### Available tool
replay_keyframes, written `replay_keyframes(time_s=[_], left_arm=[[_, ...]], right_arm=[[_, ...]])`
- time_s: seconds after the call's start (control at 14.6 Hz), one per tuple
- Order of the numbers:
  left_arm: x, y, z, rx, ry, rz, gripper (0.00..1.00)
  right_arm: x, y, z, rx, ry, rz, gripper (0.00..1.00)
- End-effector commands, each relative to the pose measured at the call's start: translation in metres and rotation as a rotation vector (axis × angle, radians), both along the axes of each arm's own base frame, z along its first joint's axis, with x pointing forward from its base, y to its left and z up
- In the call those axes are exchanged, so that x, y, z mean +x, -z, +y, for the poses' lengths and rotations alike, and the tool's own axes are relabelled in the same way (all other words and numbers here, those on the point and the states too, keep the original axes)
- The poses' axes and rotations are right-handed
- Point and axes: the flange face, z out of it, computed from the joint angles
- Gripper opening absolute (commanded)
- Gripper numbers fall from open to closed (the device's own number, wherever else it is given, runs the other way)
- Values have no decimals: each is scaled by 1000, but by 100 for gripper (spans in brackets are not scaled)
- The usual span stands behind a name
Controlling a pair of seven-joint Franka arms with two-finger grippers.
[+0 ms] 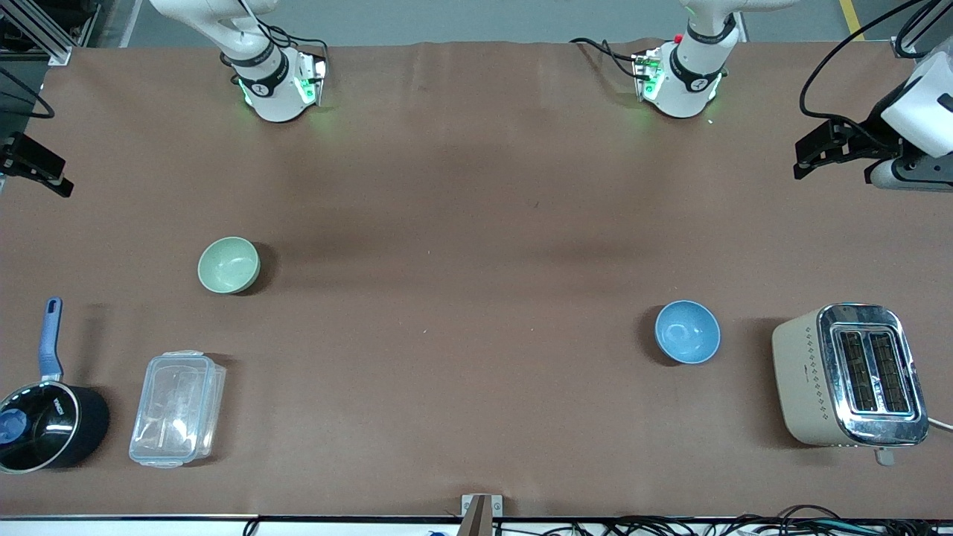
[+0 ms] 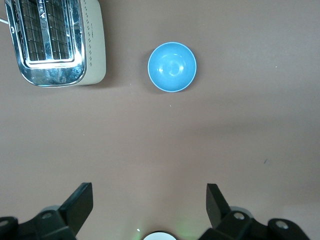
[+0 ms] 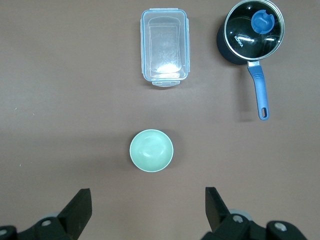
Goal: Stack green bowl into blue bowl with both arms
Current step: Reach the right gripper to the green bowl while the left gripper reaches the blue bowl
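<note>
The green bowl is small, round and smooth, with a soft pale colour and nothing inside. It is seen on the brown cloth table toward the right arm's end. Nearer to the front camera, at about 7 o'clock from it, a clear plastic box with a lid is found, and beside that a black saucepan with a glass lid and a blue handle.

The blue bowl is the same round shape, sky blue inside, and is set well apart toward the left arm's end. A cream and shiny metal toaster is just beside it, at about 4 o'clock.

The right gripper is held up over the table with its fingers spread wide and nothing between them; the green bowl is seen just ahead of it. The left gripper is spread wide and bare too, with the blue bowl farther ahead. How high both hang is perhaps hard to tell.
</note>
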Motion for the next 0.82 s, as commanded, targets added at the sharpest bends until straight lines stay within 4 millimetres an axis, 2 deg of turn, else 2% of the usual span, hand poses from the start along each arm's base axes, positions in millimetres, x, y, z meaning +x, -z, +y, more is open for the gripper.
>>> replay_keyframes(time_s=[0.0,0.14,0.21,0.27,0.41,0.55,0.69,0.76], left_arm=[[0,-5,1,11,7,3,100],[2,-4,0,13,8,3,100],[9,7,-3,10,13,20,100],[25,32,-3,8,15,52,100],[62,89,-3,-5,10,52,100],[99,170,-4,-9,10,81,100],[128,258,-4,-18,3,106,100],[140,288,1,-25,-6,82,100]], right_arm=[[-1,-3,0,-13,-10,-2,100],[-1,-2,1,-12,-12,0,100],[-2,-2,0,-12,-10,1,100],[-2,-2,-1,-12,-9,1,100],[-2,0,1,-12,-12,9,100],[-2,2,0,-12,-12,12,100],[-2,10,-5,-10,-5,23,100],[-2,22,-8,-10,0,44,100]])
